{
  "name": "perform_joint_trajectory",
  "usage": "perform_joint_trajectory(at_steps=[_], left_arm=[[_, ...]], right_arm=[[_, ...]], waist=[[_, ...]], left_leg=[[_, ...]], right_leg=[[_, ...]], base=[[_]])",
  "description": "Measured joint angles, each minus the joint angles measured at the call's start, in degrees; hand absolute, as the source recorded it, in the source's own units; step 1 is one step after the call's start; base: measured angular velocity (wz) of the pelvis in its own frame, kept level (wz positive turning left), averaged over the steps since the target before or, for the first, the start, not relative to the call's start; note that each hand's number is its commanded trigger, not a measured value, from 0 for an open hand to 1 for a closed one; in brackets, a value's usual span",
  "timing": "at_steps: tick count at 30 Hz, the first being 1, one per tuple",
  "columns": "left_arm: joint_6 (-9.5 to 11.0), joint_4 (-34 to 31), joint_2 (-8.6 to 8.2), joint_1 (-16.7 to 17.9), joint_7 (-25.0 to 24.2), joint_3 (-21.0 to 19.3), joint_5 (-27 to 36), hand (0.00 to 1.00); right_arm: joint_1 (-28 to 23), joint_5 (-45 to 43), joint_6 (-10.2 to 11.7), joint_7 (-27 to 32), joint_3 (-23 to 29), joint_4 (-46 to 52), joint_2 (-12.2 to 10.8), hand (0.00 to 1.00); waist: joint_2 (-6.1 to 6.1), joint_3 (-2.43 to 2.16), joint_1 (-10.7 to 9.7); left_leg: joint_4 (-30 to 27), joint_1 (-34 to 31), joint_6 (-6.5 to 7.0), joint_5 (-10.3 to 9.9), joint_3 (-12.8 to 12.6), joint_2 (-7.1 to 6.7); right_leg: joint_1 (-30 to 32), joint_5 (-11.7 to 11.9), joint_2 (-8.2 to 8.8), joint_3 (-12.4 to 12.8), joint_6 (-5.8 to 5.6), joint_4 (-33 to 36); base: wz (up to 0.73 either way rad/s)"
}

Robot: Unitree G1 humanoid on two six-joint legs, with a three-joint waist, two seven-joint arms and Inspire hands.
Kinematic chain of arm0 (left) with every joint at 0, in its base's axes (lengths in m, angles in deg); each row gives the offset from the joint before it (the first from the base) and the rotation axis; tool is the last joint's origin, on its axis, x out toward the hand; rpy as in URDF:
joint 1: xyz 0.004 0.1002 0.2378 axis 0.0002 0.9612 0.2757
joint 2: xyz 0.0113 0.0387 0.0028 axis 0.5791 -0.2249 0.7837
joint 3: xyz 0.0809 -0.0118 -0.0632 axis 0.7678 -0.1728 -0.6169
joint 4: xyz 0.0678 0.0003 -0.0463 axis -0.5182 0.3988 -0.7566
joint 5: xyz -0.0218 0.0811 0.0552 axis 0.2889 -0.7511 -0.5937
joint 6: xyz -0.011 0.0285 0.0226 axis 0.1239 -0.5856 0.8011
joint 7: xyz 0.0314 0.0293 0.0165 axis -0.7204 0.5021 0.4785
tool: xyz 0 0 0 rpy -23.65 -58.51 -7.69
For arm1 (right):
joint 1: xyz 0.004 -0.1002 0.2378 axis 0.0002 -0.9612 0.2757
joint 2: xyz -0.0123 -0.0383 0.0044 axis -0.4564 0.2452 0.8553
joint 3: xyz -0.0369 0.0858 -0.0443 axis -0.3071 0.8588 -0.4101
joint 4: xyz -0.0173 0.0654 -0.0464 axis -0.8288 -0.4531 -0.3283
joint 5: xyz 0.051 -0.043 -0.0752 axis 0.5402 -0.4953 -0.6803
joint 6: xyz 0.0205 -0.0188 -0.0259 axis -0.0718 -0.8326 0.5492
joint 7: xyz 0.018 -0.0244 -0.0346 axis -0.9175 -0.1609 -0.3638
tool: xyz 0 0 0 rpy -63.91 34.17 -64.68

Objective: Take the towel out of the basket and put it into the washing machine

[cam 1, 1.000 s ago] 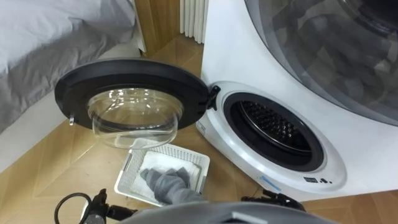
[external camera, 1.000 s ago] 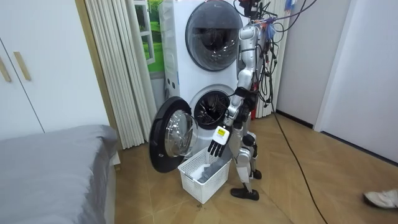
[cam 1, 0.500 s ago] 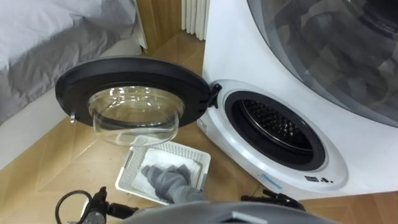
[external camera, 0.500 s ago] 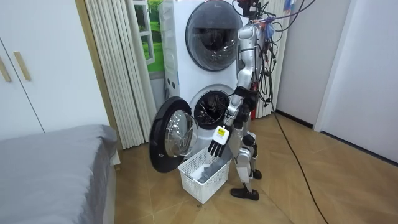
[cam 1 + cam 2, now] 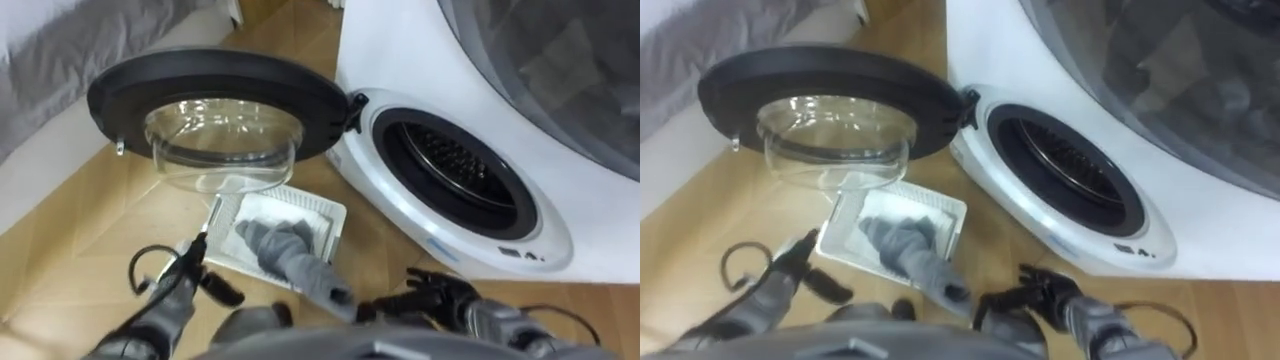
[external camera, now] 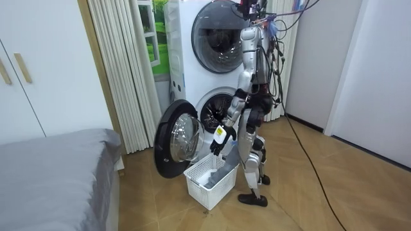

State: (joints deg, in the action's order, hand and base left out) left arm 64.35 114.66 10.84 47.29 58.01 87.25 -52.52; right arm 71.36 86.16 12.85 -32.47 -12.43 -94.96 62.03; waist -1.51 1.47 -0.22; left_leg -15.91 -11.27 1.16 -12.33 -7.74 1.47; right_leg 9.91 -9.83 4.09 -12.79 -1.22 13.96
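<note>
**Position of the workpiece.** The towel (image 5: 275,240), grey, lies in the white basket (image 5: 300,205) on the floor. It is bunched at the middle of the basket. Its long axis runs from there over the near rim, at the corner on the washer side, and points toward the robot.

**Left hand.** The left hand (image 5: 190,262) is at the near corner of the basket on the door side. Its fingers are straight to relaxed and it holds nothing. In the room view it hangs above the basket, clear of the rim.

**Right hand.** The right hand (image 5: 432,295) is off the washer side of the basket, on the robot's side of the near rim. Its fingers are loose and spread and it holds nothing.

**Governing relation.** The bunched part of the towel lies forward of the left hand and toward the washer side of it. The draped end lies between the two hands. In the eye views the draped end appears closer to the right hand, while the left hand is the nearer to the basket itself. Judgement: a grasp with the left hand calls for a reach downward and toward the washer side of the basket.

**Destination.** The washing machine (image 5: 400,60) stands beyond the basket. Its drum opening (image 5: 460,170) is on the far side of the basket toward the robot's right, and the open door (image 5: 225,95) overhangs the far rim. Judgement: the transfer has not begun.
</note>
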Motion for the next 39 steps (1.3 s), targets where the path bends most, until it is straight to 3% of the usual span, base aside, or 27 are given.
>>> perform_joint_trajectory(at_steps=[2, 3, 5, 7, 11, 13, 17, 19, 23, 28, 31, 33, 39], left_arm=[[0.44, 0.51, -0.12, -2.08, -0.12, 1.92, -0.31, 0.0], [0.85, 0.79, -0.33, -3.47, -0.23, 2.6, -1.47, 0.0], [1.58, 2.1, -0.67, -6.04, -0.32, 3.44, -2.98, 0.0], [2.2, 2.25, -0.69, -9.12, -0.38, 4.55, -4.37, 0.0], [3.28, 2.22, -0.33, -13.29, 0.02, 7.09, -5.7, 0.0], [3.93, 2.68, 0.34, -16.14, 1.27, 9.48, -6.3, 0.0], [4.35, 2.73, 0.79, -20.32, 2.95, 12.39, -7.43, 0.0], [4.9, 2.59, 0.69, -22.34, 4.37, 13.71, -9.22, 0.0], [5.27, 2.09, 0.41, -24.98, 5.84, 15.57, -11.24, 0.0], [5.22, 2.13, -0.19, -28.22, 8.2, 18.92, -13.63, 0.0], [5.26, 2.08, -0.2, -28.9, 9.04, 20.6, -15.16, 0.0], [5.35, 2.09, -0.3, -29.25, 9.75, 21.7, -15.21, 0.0], [5.34, 2.13, -0.04, -29.96, 10.9, 24.12, -16.28, 0.0]], right_arm=[[1.78, -0.05, 0.05, 0.05, -0.34, 0.1, 0.0, 0.0], [3.21, -0.13, 0.11, 0.05, -0.4, 0.12, 0.0, 0.0], [5.07, -0.02, 0.76, -0.01, -0.6, 0.2, -0.02, 0.0], [6.99, -0.08, 1.33, 0.03, -0.81, 0.58, -0.18, 0.0], [10.3, 0.03, 1.39, 0.71, -1.67, 2.47, -0.28, 0.0], [12.1, 0.11, 2.29, 1.27, -3.62, 3.56, -0.54, 0.0], [14.46, 0.28, 3.1, 2.55, -6.26, 5.9, -0.56, 0.0], [15.33, 0.85, 3.29, 2.59, -8.39, 7.24, -0.53, 0.0], [16.67, 1.26, 3.12, 2.29, -8.59, 7.93, -1.19, 0.0], [19.25, 2.53, 3.15, 2.56, -9.4, 9.46, -1.25, 0.0], [20.05, 3.99, 3.56, 2.58, -9.8, 11.43, -1.19, 0.0], [20.19, 6.15, 4.35, 2.57, -10.14, 11.95, -1.28, 0.0], [22.86, 10.13, 6.24, 2.5, -12.58, 12.02, -1.91, 0.0]], waist=[[0.28, 0.23, -0.65], [0.54, 0.65, -1.09], [0.8, 1.05, -1.42], [0.96, 1.99, -1.98], [0.67, 2.48, -2.27], [-0.06, 3.25, -2.78], [-0.12, 3.6, -4.18], [0.01, 4.24, -4.43], [0.17, 4.65, -5.09], [0.32, 4.78, -5.65], [0.3, 4.76, -5.84], [0.25, 4.75, -6.06], [0.01, 4.75, -6.95]], left_leg=[[-1.25, -2.81, 0.04, 0.02, 0.1, 0.13], [-1.83, -4.55, 0.14, 0.08, 0.09, 0.15], [-2.5, -7.26, 0.32, 0.38, -0.21, 0.13], [-4.24, -11.2, 0.39, 0.43, -0.42, 0.2], [-6.68, -17.72, 0.66, 0.59, -1.11, 0.22], [-8.28, -20.97, 0.68, 0.6, -1.65, 0.25], [-12.21, -27.92, 0.7, 0.59, -1.79, 0.86], [-14.16, -31.63, 0.75, 0.56, -1.78, 0.95], [-18.37, -38.66, 1.57, 0.04, -1.56, 1.3], [-27.22, -49.82, 2.41, -1.54, -1.7, 2.73], [-32.04, -54.24, 2.21, -3.17, -1.42, 3.12], [-33.63, -56.01, 2.16, -3.24, -1.4, 3.14], [-39.58, -61.76, 1.98, -4.5, -0.94, 4.09]], right_leg=[[2.99, 0.07, 0.09, 0.07, 0.1, 1.28], [4.99, 0.07, 0.22, 0.24, 0.11, 2.36], [8.31, 0.06, 0.52, 0.54, 0.11, 4.17], [12.41, 0.06, 0.75, 0.82, 0.12, 6.18], [20.05, 0.13, 1.23, 2.14, 0.23, 9.82], [24.11, 0.08, 1.48, 3.31, 0.3, 12.33], [30.17, 0.08, 1.68, 3.34, 0.45, 14.78], [33.66, 0.19, 1.83, 3.35, 0.76, 16.34], [40.66, -0.37, 2.23, 3.43, 1.66, 20.51], [51.87, -1.66, 2.8, 4.19, 2.93, 29.18], [56.32, -3.27, 3.1, 4.49, 3.7, 33.8], [58.31, -3.78, 3.83, 4.68, 3.91, 35.98], [63.93, -4.77, 3.79, 4.71, 4.9, 41.47]], base=[[-0.02], [-0.05], [-0.06], [-0.02], [-0.12], [-0.12], [0.02], [0.0], [0.0], [-0.01], [-0.05], [0.11], [-0.01]])
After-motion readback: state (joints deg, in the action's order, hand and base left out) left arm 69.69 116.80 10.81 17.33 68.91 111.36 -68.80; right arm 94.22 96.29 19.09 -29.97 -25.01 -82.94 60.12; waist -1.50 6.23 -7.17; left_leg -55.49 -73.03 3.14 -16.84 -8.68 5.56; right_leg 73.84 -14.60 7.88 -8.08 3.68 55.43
